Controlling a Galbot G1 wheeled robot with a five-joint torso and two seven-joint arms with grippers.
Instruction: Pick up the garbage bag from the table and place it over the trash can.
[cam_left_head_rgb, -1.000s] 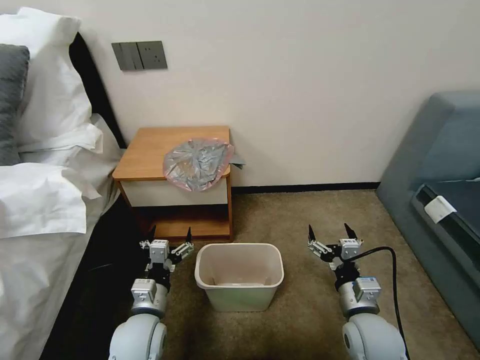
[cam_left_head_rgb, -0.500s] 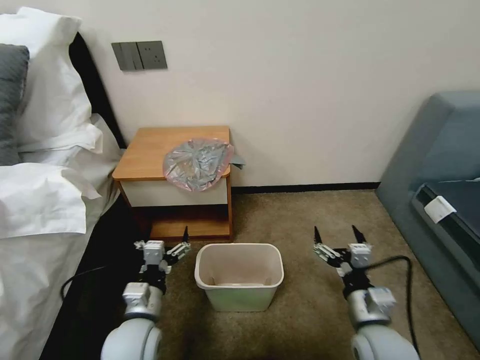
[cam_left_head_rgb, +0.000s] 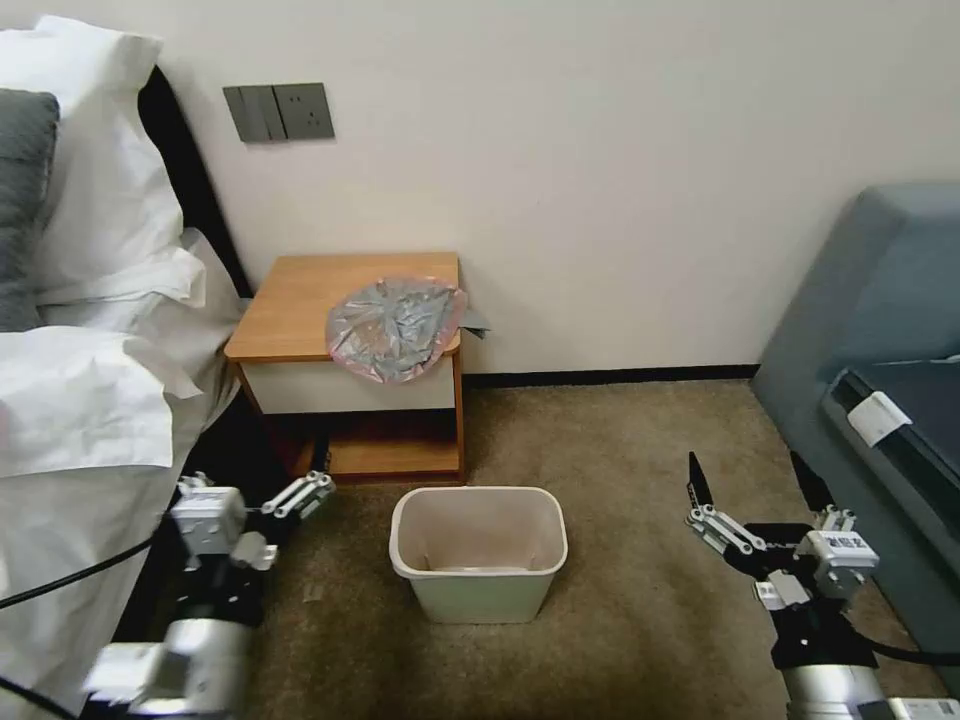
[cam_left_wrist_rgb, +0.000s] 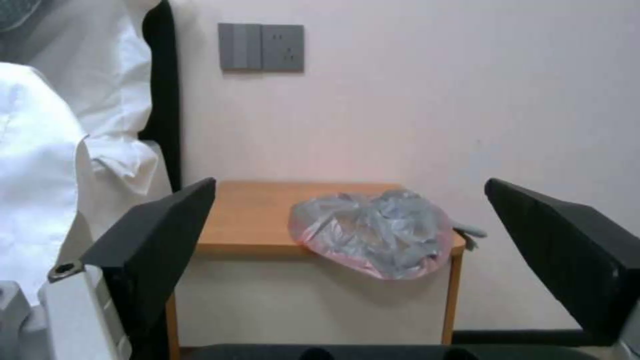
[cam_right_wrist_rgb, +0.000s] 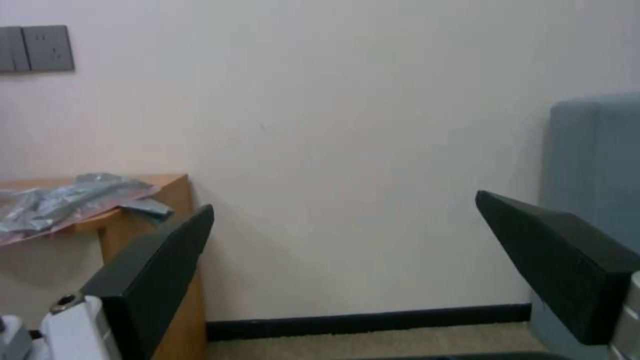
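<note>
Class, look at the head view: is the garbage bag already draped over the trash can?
No. The garbage bag lies crumpled on the table, while the trash can stands unlined on the carpet in front of it.

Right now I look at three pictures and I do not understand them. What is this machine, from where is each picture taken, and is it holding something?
It is a wheeled robot with two arms; each arm ends in a gripper with two dark fingers. The wide picture comes from a camera on its head, looking down at the floor. There the left gripper is low beside the bed, and the right gripper is low near the blue sofa.

The other two pictures come from cameras on the wrists, looking out between the open fingers of each gripper.

On the table lies the garbage bag, crumpled, with one part hanging over the front edge. The trash can stands on the carpet in front, with no bag over it. Both grippers hold nothing.
</note>
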